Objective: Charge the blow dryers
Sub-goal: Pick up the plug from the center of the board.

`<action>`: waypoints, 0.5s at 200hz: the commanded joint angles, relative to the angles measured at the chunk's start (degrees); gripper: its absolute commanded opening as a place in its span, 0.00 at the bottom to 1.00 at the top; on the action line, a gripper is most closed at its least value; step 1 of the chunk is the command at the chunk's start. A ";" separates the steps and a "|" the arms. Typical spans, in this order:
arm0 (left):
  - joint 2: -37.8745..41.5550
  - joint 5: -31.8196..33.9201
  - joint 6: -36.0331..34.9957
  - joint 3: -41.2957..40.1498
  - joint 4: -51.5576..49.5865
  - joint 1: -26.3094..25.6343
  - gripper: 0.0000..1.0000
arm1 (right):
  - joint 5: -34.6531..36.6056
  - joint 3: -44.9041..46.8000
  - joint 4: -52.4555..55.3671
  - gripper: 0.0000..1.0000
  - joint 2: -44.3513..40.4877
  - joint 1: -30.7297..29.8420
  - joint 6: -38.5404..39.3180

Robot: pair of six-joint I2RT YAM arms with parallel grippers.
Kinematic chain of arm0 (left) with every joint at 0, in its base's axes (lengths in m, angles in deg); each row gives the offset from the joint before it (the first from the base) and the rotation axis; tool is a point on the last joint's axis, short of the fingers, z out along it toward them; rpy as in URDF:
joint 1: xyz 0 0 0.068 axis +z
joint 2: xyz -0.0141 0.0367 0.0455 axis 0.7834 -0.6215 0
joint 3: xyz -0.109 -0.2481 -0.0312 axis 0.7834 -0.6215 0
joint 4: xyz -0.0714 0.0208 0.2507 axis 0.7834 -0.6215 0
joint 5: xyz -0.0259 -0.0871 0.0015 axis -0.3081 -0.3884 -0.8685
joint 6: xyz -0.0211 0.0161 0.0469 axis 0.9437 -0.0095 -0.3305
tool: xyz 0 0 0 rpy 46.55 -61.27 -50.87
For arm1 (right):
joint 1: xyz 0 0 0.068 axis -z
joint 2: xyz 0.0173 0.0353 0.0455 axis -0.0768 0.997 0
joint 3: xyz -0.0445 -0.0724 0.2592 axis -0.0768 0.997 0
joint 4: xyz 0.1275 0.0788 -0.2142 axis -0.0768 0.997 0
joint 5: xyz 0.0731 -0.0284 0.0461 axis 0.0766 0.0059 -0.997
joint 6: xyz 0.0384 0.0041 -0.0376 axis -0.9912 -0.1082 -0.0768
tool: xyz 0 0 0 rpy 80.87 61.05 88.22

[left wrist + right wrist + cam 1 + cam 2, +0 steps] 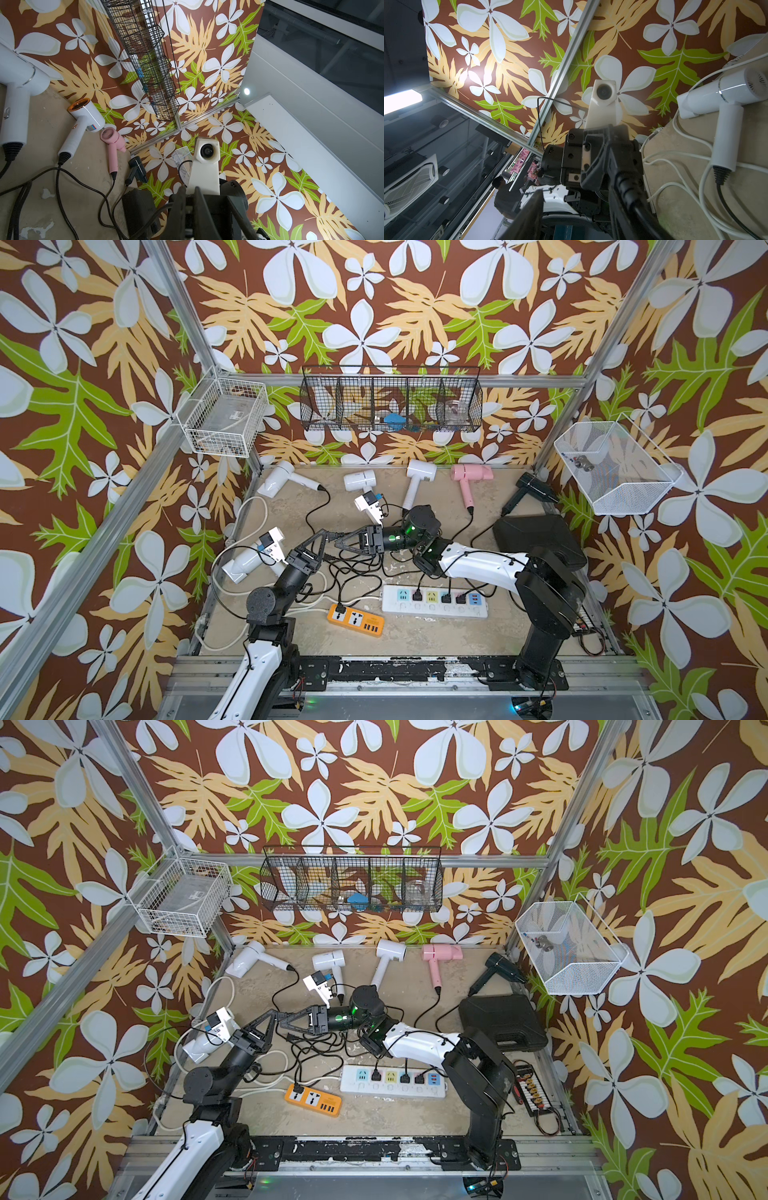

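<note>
Several blow dryers lie along the back of the floor: white ones (282,481) (360,481) (417,481), a pink one (471,475) and a black one (534,487). Another white one (245,562) lies at the left. Their black cords tangle mid-floor. My left gripper (323,534) (189,191) is shut on a black cord (153,216) near its plug end. Facing it tip to tip, my right gripper (336,543) (577,195) has its jaws apart. The cord's ribbed plug end (629,187) lies against one of its fingers.
A white power strip (434,600) with three black plugs in it and an orange strip (356,619) with one plug lie at the front. A black case (536,539) sits right. Wire baskets (390,400) (224,416) (615,468) hang on the walls.
</note>
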State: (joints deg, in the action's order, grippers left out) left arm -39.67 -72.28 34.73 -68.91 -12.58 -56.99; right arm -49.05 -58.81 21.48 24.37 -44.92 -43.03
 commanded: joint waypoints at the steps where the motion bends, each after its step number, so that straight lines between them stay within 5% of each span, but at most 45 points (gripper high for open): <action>1: 0.30 -1.53 0.80 -0.17 1.71 -0.12 0.00 | 3.82 -0.12 -3.04 0.57 0.44 0.43 -0.89; 32: 0.41 -1.54 1.00 -0.17 1.71 -0.07 0.00 | 4.57 -0.33 -3.08 0.62 1.22 0.45 -1.79; 100: 0.67 -1.39 0.94 -0.34 1.53 -0.21 0.00 | 7.16 -1.91 -1.54 0.53 3.03 0.53 -2.45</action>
State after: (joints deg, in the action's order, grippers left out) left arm -39.14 -71.80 35.83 -69.13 -12.86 -57.05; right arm -44.39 -59.68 21.61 26.88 -44.59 -44.71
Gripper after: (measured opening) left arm 0.092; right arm 0.538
